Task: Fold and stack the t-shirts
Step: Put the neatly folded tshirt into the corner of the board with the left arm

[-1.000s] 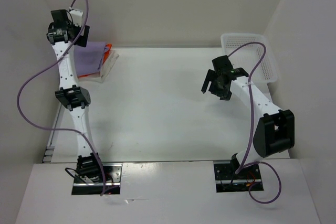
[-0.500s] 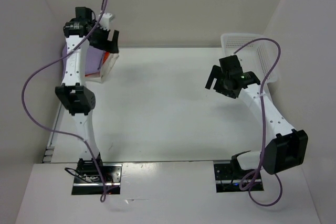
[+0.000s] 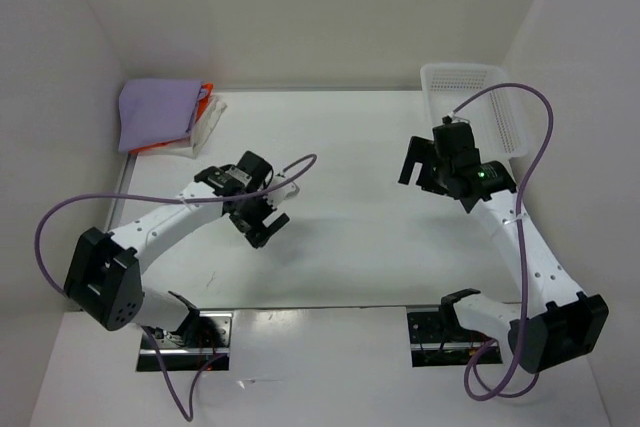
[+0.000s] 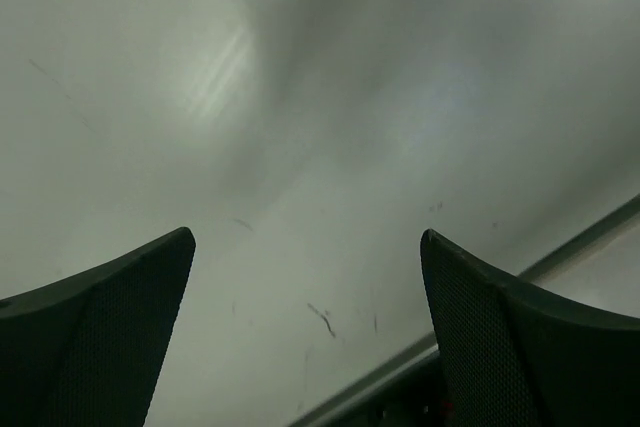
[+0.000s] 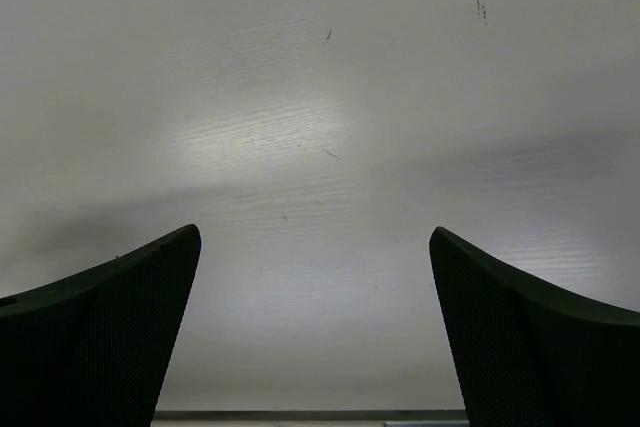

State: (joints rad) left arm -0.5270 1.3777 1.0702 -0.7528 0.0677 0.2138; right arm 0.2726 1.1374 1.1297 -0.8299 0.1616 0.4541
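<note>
The three shirts point(image 3: 165, 119) are likely going to handle as light, limp cloth, sagging and slipping out of shape when lifted, so a pinch through all layers at a folded edge or corner, ideally one gripper per corner, is looking like the safest hold. They are lying stacked in the far left corner of the table point(image 3: 340, 197), touching one another: the purple shirt point(image 3: 153, 110) is sitting on top, folded into a rough rectangle with soft edges, the orange shirt point(image 3: 205, 95) is peeking out as a thin strip at its right side, and the cream shirt point(image 3: 207, 129) is showing beside that. The left gripper point(image 4: 305, 234) is hovering over bare table well apart from the shirts, its jaws spread wide with nothing between them; the right gripper point(image 5: 315, 231) is hanging near the basket point(image 3: 495, 107), its jaws likewise spread and gripping nothing
</note>
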